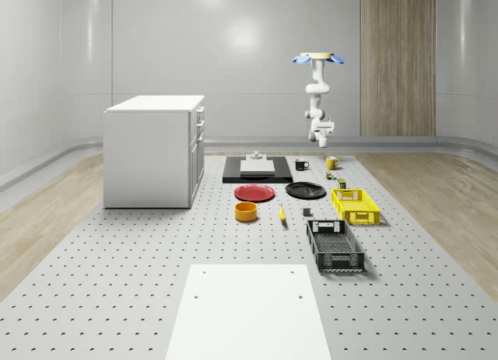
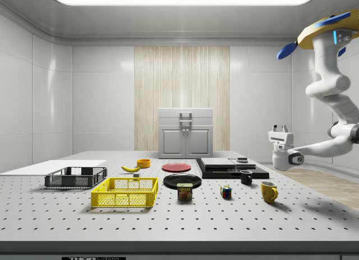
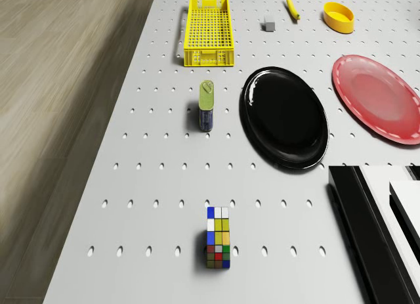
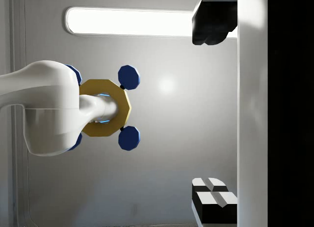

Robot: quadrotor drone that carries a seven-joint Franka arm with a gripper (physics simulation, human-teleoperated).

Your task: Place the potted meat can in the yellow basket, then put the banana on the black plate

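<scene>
The potted meat can point(image 3: 207, 106) lies on the table between the yellow basket point(image 3: 209, 30) and a Rubik's cube, beside the black plate point(image 3: 285, 117). In the side view the can point(image 2: 184, 191) sits just right of the basket point(image 2: 125, 192). The banana point(image 1: 282, 213) lies near the orange bowl, in front of the black plate point(image 1: 305, 190). The drone point(image 1: 317, 58) hovers high over the table's far right end, above the yellow mug. My gripper point(image 2: 279, 128) hangs in mid-air pointing upward, open and holding nothing. In the wrist view its fingertips point(image 4: 211, 28) stand wide apart.
A red plate point(image 1: 254, 193) and orange bowl point(image 1: 246, 211) lie left of the black plate. A black basket point(image 1: 334, 245) sits in front of the yellow one. A Rubik's cube point(image 3: 218, 238), yellow mug point(image 1: 331, 162), black mug point(image 1: 301, 165), black slab point(image 1: 257, 173) and white cabinet point(image 1: 154, 150) stand further back.
</scene>
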